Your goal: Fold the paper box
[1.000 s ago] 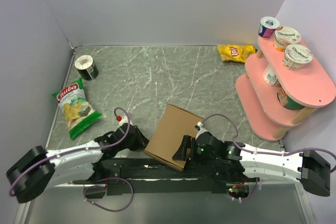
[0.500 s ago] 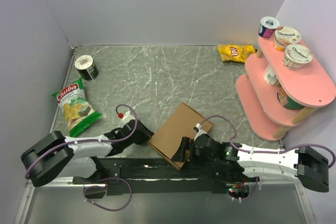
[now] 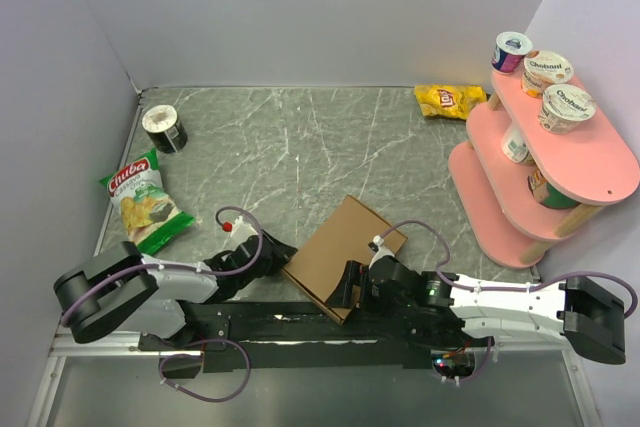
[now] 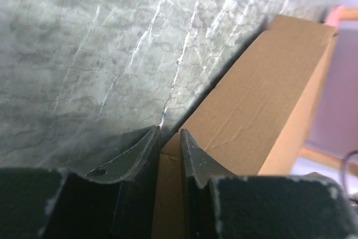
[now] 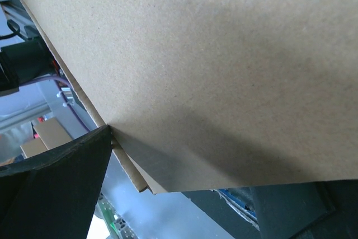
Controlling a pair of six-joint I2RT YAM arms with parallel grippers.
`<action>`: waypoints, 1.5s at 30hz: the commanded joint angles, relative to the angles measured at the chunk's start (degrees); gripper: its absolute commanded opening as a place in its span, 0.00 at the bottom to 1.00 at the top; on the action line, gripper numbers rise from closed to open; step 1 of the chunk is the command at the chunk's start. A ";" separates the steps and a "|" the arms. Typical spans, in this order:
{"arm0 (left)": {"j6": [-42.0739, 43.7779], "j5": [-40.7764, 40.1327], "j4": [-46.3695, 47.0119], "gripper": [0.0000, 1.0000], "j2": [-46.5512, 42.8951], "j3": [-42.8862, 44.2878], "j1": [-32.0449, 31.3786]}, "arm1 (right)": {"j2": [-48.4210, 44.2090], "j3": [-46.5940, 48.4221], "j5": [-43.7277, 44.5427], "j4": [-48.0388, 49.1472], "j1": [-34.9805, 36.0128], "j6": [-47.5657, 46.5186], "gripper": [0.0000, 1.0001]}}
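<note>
In the top view, the box (image 3: 345,252) lies on the table (image 3: 300,147), in the middle of its near part, turned at an angle. It looks like a flat folded package. The left gripper (image 3: 277,260) is at its near left edge and the right gripper (image 3: 348,287) is at its near right edge. A green chips bag (image 3: 145,205) lies on the left and a dark roll (image 3: 163,128) is farther behind it. A yellow bag (image 3: 450,100) lies far right, just beside a pink shelf (image 3: 545,172) with cups (image 3: 560,97).

In the left wrist view, the two fingers (image 4: 140,158) stand narrow, and a thin cardboard edge of the box (image 4: 263,110) is pinched between them. The rest of the box goes up to the right, over the table.

In the right wrist view, the brown face of the box (image 5: 212,65) fills nearly all the picture. The jaws stand wide apart. One finger (image 5: 61,186) touches the lower left edge of the box, and the other is a dark shape at the lower right, under the box. We cannot tell if they press it.
</note>
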 commanded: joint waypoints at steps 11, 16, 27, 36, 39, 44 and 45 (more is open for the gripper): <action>-10.12 19.88 21.90 0.27 7.97 0.09 -10.03 | 0.57 1.62 18.06 19.99 -0.09 -2.13 0.98; -6.11 21.10 21.39 0.36 5.00 -1.68 -4.27 | -0.22 1.00 18.68 19.20 -0.01 -1.78 0.98; 28.43 29.71 -14.46 0.78 -8.64 15.53 27.65 | -0.84 3.72 23.42 17.61 -0.18 -3.71 0.98; 43.91 36.66 -24.40 0.95 -0.65 31.44 43.57 | 8.74 13.30 23.34 13.61 -3.52 -7.05 0.99; 48.83 36.13 -31.78 0.99 -0.55 38.64 44.19 | 8.13 15.24 24.39 9.71 -3.34 -7.32 0.99; 53.58 37.63 -36.01 0.96 -3.63 45.41 44.37 | 10.59 14.79 22.91 12.87 -4.22 -7.22 0.99; 54.72 37.28 -38.36 0.96 -4.07 46.47 44.55 | 10.24 15.85 22.99 10.95 -3.70 -7.57 1.00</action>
